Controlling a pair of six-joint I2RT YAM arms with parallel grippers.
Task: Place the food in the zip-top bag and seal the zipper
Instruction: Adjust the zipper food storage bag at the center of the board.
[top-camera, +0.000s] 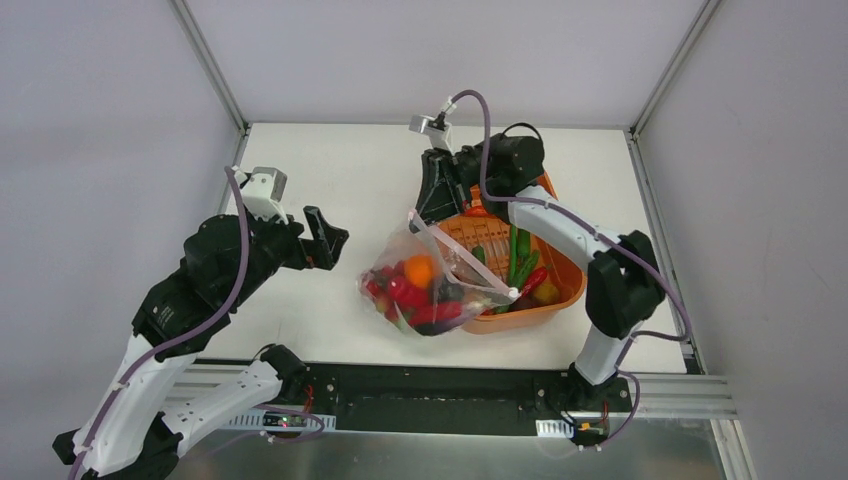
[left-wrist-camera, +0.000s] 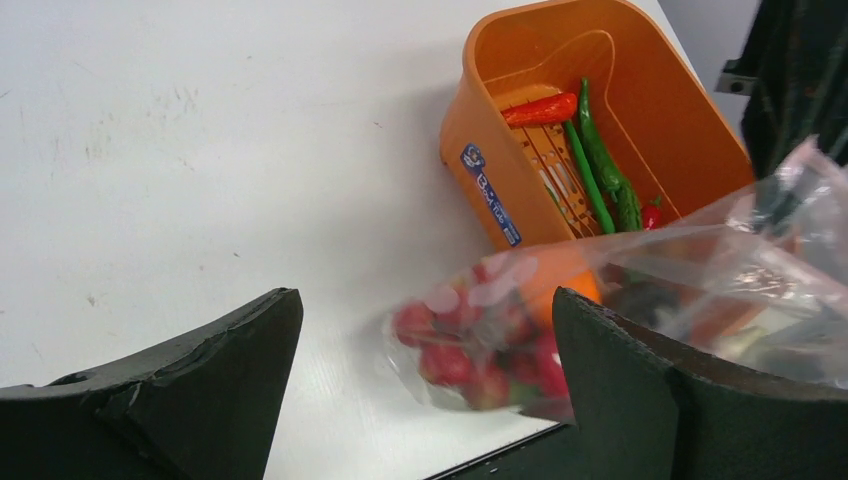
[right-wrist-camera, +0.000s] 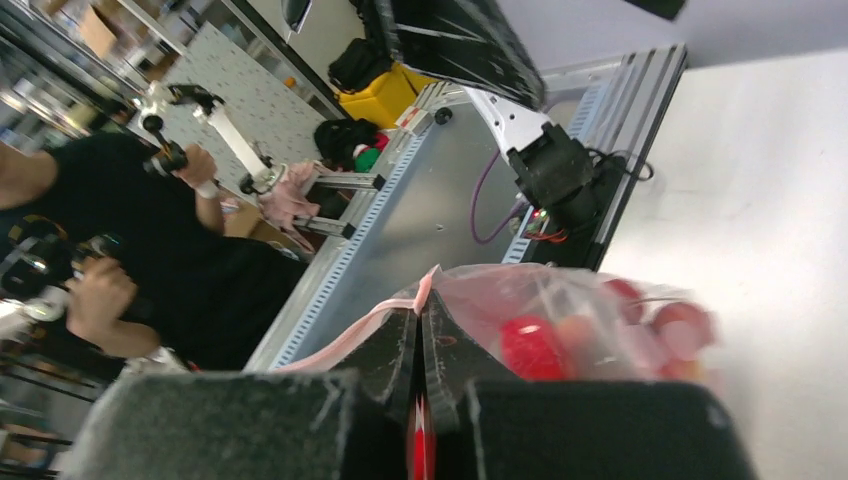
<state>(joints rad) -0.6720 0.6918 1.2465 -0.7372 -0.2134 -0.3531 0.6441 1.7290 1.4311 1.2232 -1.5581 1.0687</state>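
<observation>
Orange plastic gives you the reference: the orange tub (top-camera: 572, 290).

**Overhead view.** The zip-top bag (top-camera: 440, 240) hangs in the air from the right gripper at the tub's left side, with its mouth lifted over the tub's rim. Most of the food (top-camera: 420, 272) sits in the bag's belly. Green peppers (top-camera: 520, 255) and a red pepper (top-camera: 534, 280) lie inside the tub. The right gripper (top-camera: 425, 212) hangs over the tub's far-left corner, at one corner of the bag's mouth. The left gripper (top-camera: 328, 245) hovers well left of the tub, apart from the bag.

**Left wrist view.** The jaws stand wide apart with nothing between them. The bag hangs ahead, and the tub stands beyond it.

**Right wrist view.** The fingers (right-wrist-camera: 385, 350) are pressed together on the bag's edge, pinching the zipper (right-wrist-camera: 340, 340). The loaded bag hangs past them.

**Handling (judgement).**
- Treat the bag as thin, soft, slippery film. It is bottom-heavy with food and will likely sag or fold if you hold it by the film.
- Take hold of the bag on the pink strip, which is probably the stiffest part, at the corner opposite the right gripper. This keeps the mouth open over the tub.
- The toy peppers look light, hard and smooth. Grip each across its middle so it does not pivot.
</observation>
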